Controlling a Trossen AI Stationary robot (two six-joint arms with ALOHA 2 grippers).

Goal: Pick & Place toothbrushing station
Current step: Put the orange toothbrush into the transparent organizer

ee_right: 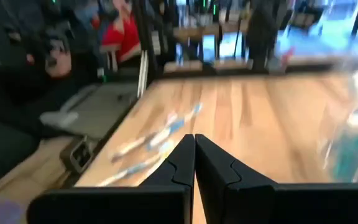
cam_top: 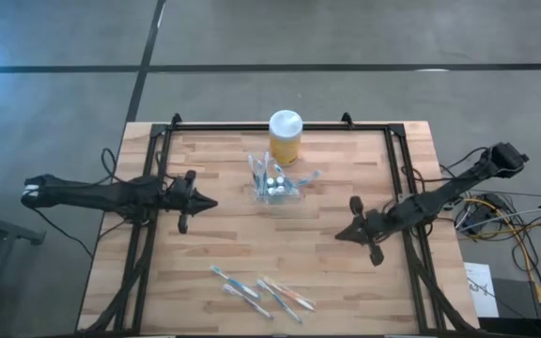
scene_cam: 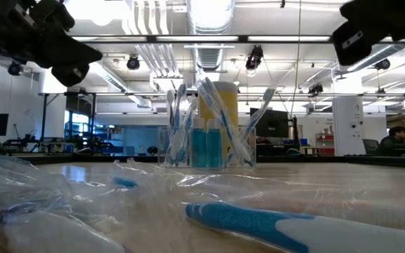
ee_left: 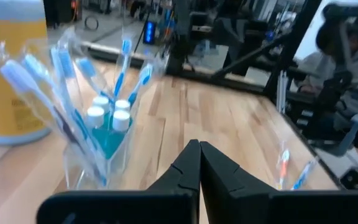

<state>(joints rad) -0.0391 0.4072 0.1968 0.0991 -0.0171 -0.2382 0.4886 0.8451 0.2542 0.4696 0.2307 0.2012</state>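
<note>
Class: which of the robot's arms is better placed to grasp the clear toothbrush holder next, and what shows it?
Probably the left. Its hand lies nearer the holder and points at it; the left wrist view shows the holder close ahead. The right hand sits farther off, and aims away. Both hands are shut.

Clear toothbrushing station [cam_top: 274, 184] — upright, seemingly full.

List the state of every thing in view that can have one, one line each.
toothbrushing station: upright, holding wrapped toothbrushes and white-capped tubes.
yellow jar: upright, white lid on, just behind the station.
loose toothbrushes: lying flat, wrapped, at the table's near edge.
left gripper: shut, empty, left of the station.
right gripper: shut, empty, right of the station and nearer.
</note>
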